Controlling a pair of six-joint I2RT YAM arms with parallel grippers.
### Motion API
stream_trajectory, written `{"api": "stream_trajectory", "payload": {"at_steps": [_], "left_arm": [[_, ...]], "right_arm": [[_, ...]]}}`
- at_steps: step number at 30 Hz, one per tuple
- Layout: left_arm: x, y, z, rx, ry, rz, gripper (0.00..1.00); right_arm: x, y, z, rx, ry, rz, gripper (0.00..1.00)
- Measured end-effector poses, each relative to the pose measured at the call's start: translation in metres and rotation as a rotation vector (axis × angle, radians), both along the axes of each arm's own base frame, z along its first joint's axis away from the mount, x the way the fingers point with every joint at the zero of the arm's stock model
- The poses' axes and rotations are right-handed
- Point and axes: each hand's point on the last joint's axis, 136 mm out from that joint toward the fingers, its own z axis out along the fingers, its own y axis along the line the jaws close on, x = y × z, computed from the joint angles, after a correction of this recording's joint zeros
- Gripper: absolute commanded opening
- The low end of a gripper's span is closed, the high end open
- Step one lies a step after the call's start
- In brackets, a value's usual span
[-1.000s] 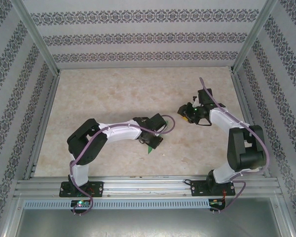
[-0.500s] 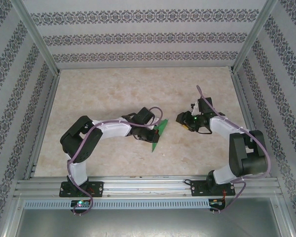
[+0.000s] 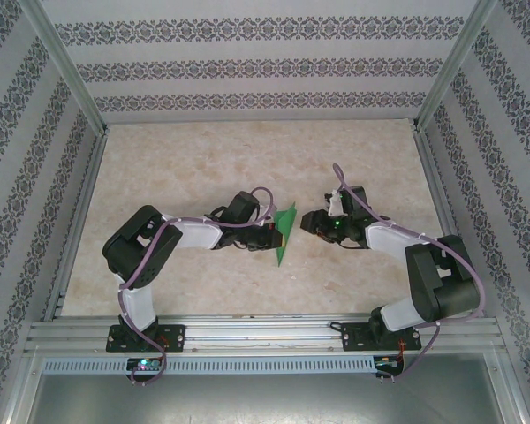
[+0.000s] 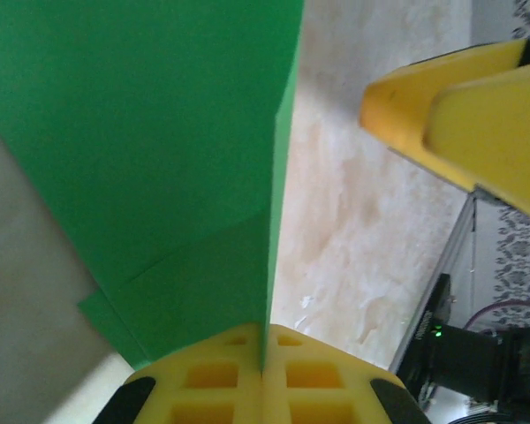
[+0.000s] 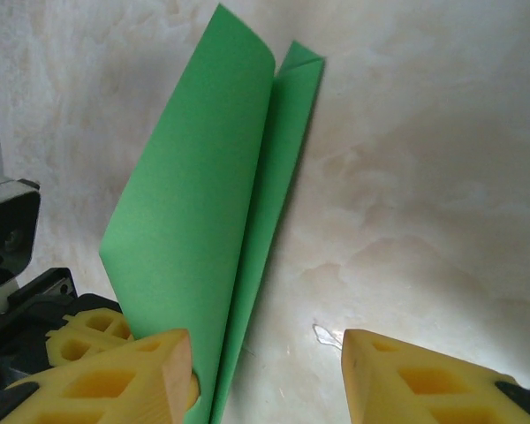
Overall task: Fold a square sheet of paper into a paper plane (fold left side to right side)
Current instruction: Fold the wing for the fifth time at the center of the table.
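The green paper (image 3: 285, 231) is folded into a narrow, layered wedge and stands on edge above the table's middle. My left gripper (image 3: 268, 235) is shut on its lower end; in the left wrist view the paper (image 4: 159, 150) rises straight out of the closed yellow fingers (image 4: 221, 380). My right gripper (image 3: 308, 221) is open just right of the paper. In the right wrist view the paper (image 5: 203, 203) passes just inside the gripper's (image 5: 265, 353) left finger (image 5: 115, 380), and one flap curls loose at the top. The left gripper's yellow fingers (image 5: 81, 329) show behind it.
The marbled beige tabletop (image 3: 203, 168) is fenced by aluminium rails (image 3: 256, 331) and patterned walls. The right gripper's yellow fingers (image 4: 459, 106) reach into the left wrist view at upper right. Bare table lies behind and to both sides of the arms.
My left gripper has turned nearly in place, still holding the paper. My right gripper has moved left, closing in on the paper.
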Motion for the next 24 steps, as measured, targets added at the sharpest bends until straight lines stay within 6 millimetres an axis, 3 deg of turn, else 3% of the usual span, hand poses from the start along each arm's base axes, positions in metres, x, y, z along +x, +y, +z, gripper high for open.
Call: {"api": "stream_trajectory", "payload": {"at_steps": [10,24], "left_arm": [[0.004,-0.009,0.007,-0.085,0.028,0.015,0.01],[0.006,-0.014,-0.004,-0.144,0.100,0.040,0.00]], "right_arm": [[0.003,0.023,-0.004,0.033,-0.020,0.034,0.44],[0.006,0.027,-0.014,0.041,0.009,0.012,0.43]]}}
